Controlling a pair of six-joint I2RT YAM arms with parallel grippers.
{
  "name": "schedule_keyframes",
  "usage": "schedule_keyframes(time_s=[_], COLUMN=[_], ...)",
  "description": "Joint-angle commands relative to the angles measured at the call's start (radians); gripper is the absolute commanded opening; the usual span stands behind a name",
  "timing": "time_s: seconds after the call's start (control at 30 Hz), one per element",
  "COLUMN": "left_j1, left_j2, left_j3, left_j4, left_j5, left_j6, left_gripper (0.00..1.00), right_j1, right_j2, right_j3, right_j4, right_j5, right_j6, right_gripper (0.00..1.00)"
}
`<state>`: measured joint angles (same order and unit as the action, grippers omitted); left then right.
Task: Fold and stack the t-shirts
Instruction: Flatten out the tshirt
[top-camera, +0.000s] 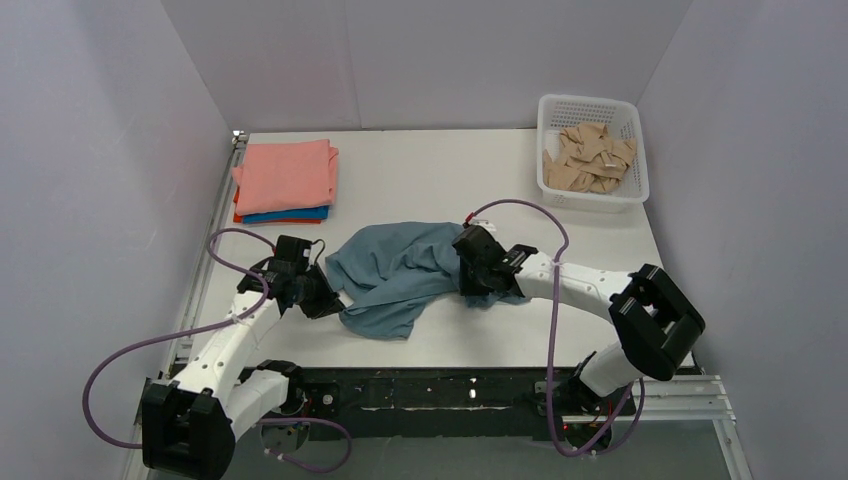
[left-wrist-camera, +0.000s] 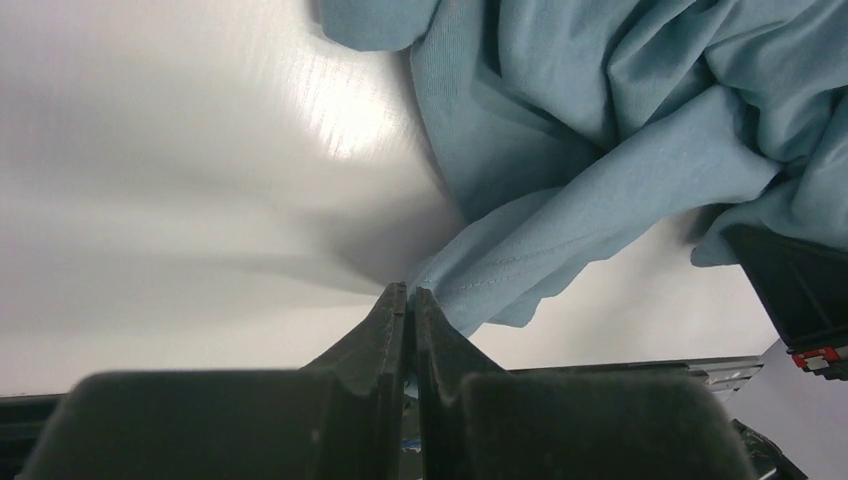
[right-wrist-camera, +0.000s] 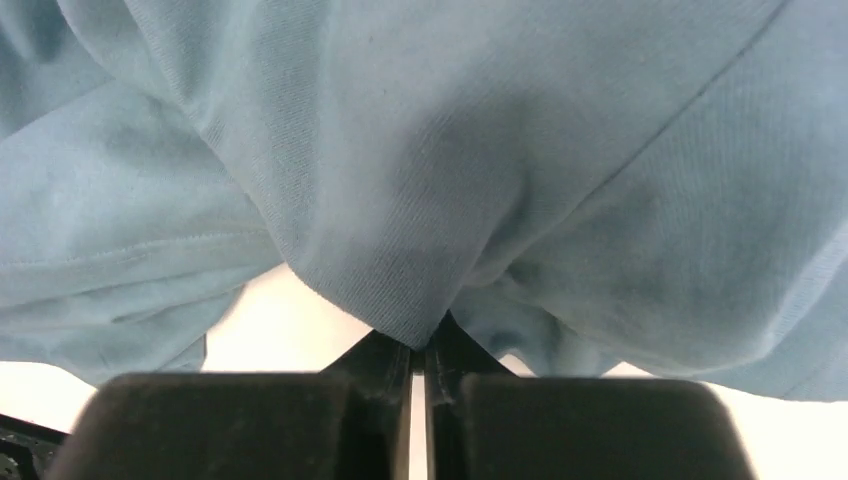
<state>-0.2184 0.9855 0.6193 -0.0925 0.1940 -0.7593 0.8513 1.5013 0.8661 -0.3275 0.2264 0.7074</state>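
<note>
A crumpled dusty grey-blue t-shirt (top-camera: 400, 270) lies in the middle of the table between my two grippers. My left gripper (top-camera: 332, 298) is shut on a hemmed edge of it at its left side; in the left wrist view the fingertips (left-wrist-camera: 410, 292) pinch the cloth (left-wrist-camera: 560, 180). My right gripper (top-camera: 478, 292) is shut on a fold at the shirt's right side; in the right wrist view the cloth (right-wrist-camera: 420, 190) hangs from the closed tips (right-wrist-camera: 420, 345). A folded stack sits at the back left: a salmon-pink shirt (top-camera: 287, 175) on top, bright blue (top-camera: 290, 214) and orange-red edges beneath.
A white perforated basket (top-camera: 593, 108) holding tan cloth pieces (top-camera: 588, 158) stands at the back right. Grey walls close in the table on three sides. A black rail (top-camera: 450, 390) runs along the near edge between the arm bases.
</note>
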Motion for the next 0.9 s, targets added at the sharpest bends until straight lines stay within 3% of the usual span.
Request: schedule_keyframes(time_s=[0.0,0.23,0.43,0.6,0.87], left_j1=[-0.004,-0.004,-0.004,-0.004,-0.003], left_j2=[-0.036,-0.102,-0.141,-0.153,-0.160], left_j3=[0.059,0.202,0.358,0.546,0.804], left_j4=[-0.152,-0.292,-0.324,-0.326,-0.355], left_j5=[-0.058,-0.262,-0.352,-0.409,-0.501], left_j6=[0.018,0.038,0.072,0.137,0.266], left_gripper=[0.00,0.00,0.00,0.00,0.00], right_j1=[0.002,-0.071,-0.275,-0.346,-0.353], right_j2=[-0.041,-0.288,-0.483,-0.504,-0.511], right_j3=[0.072,0.110,0.231,0.442,0.754], right_j4=[-0.037,-0.260,-0.338,-0.434,-0.592], right_j5=[0.052,0.146,-0.074,-0.175,-0.180], right_j6=[0.022,-0.007,-0.146,-0.231,-0.299], right_gripper=[0.01,0.01,0.01,0.01,0.01])
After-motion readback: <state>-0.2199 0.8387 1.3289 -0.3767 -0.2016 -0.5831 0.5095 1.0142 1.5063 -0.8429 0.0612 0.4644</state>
